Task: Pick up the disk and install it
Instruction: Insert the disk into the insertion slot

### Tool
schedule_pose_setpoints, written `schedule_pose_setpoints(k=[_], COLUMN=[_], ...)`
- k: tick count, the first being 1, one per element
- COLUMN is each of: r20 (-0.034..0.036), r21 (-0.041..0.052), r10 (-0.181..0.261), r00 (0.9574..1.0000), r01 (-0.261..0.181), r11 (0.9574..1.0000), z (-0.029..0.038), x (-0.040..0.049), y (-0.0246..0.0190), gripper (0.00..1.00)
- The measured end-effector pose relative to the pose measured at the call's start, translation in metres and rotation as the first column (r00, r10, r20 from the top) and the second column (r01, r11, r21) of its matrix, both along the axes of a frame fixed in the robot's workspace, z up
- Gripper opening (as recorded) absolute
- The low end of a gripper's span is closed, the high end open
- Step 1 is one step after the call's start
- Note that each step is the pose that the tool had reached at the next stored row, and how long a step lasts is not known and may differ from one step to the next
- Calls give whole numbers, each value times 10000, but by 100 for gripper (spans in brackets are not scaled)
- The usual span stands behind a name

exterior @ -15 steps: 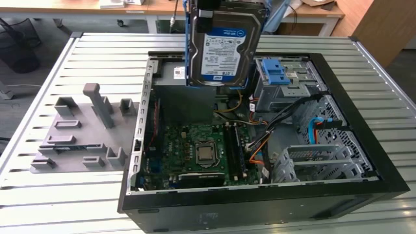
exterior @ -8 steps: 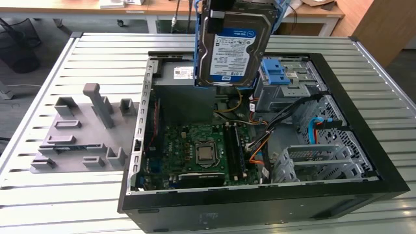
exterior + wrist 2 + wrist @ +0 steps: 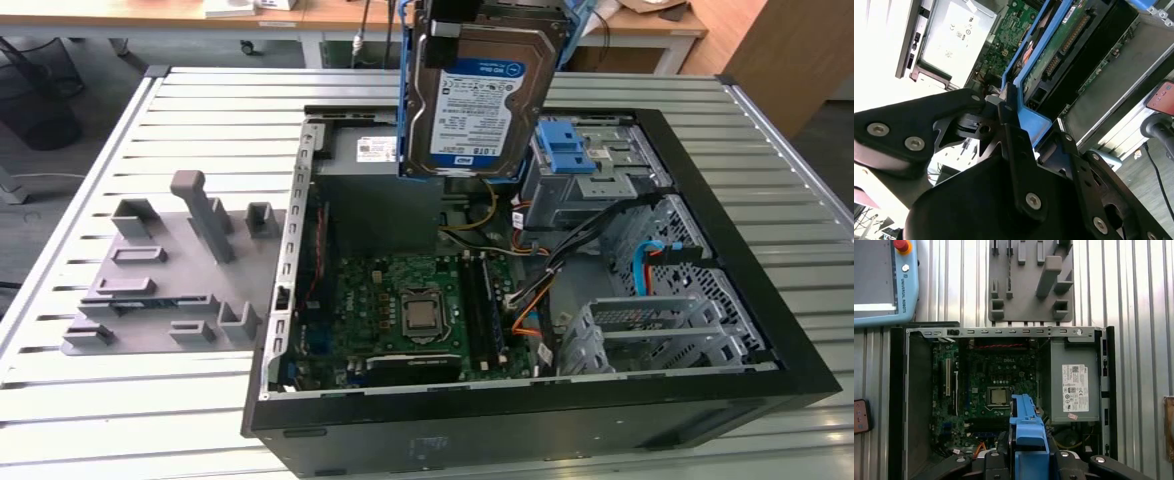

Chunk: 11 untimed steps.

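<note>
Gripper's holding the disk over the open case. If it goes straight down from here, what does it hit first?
Probably the disk's lower edge would meet the cables beside the power supply, near the motherboard's edge, before the gripper touches anything. Depth is unclear.

Disk (image 3: 477, 90): silver-grey, with a white-and-blue label, in a blue frame (image 3: 1026, 425).
Gripper (image 3: 1010, 102): black, with silver screw heads.
Case (image 3: 534, 415): black.
Board (image 3: 400, 300): green (dark sockets, a silver square at its middle).
Table (image 3: 200, 110): pale silver, ribbed in long stripes.
Fixture (image 3: 174, 270): plain grey.
Bay (image 3: 587, 185): grey metal, topped by a blue latch (image 3: 574, 148).
Cable (image 3: 643, 268): bright blue.
Power supply (image 3: 1074, 375): grey, with a white label.
Pendant (image 3: 884, 285): light blue, with a red button.
</note>
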<state>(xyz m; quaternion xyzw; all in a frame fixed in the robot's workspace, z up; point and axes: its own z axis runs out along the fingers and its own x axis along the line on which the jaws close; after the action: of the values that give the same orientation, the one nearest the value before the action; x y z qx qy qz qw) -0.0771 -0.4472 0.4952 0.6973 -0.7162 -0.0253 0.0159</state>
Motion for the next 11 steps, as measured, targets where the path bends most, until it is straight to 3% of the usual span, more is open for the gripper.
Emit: schedule_pose_setpoints(k=[11], r20=[20], r21=[1], r10=[-30], r00=[10000], r01=[30], r11=[10000], z=[-1], x=[-1], y=[0], gripper=[36])
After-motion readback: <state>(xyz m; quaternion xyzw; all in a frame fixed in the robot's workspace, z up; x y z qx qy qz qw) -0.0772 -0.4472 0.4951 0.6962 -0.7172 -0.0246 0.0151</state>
